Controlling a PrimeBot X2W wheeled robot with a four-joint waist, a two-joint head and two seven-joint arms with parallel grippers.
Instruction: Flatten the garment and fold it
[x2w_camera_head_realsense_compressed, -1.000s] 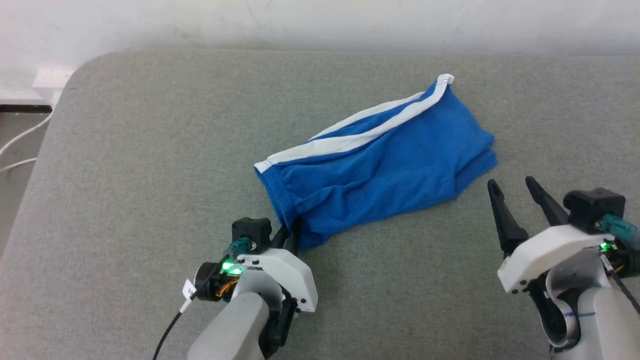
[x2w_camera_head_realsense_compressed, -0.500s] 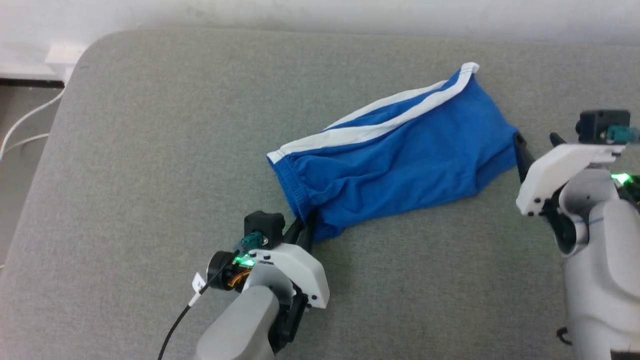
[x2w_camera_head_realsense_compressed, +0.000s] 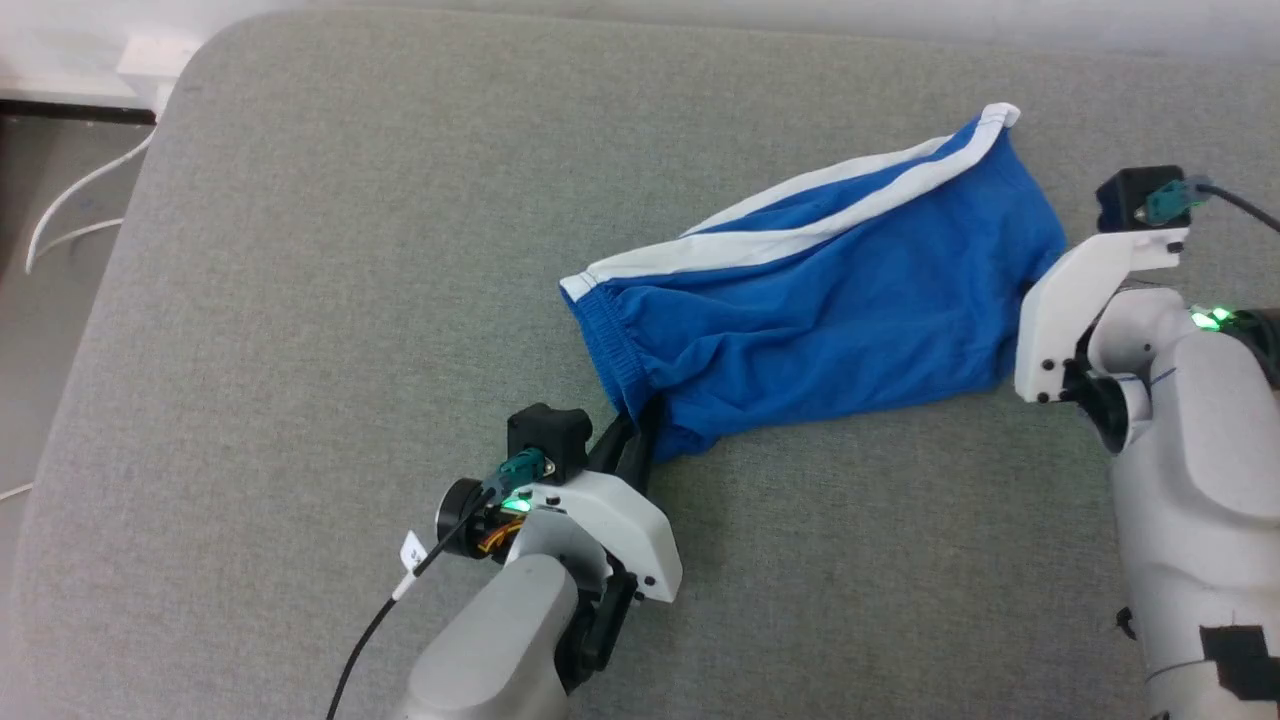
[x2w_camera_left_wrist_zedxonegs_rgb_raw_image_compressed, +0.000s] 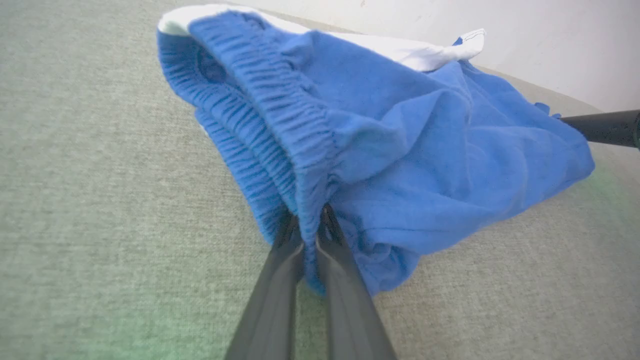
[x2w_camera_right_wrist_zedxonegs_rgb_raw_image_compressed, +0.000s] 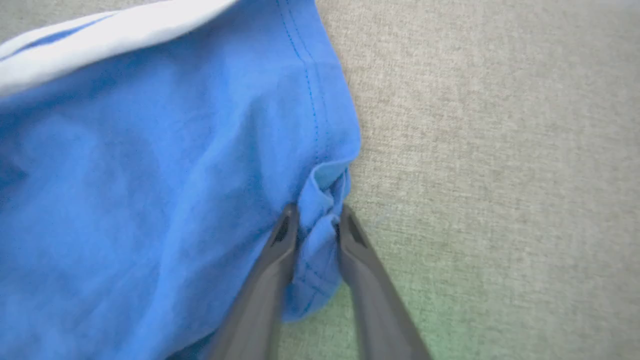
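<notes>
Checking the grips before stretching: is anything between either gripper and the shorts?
Nothing visible. The left gripper is shut on the waistband of the shorts; the right gripper has the hem corner between its fingers.

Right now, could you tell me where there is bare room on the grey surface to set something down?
Widest free patch: the grey surface left of the shorts, out to its rounded corner. Also free: the near strip in front of the shorts' long edge. Crowded: the shorts' ends, where the left claw and right claw pinch them.
</notes>
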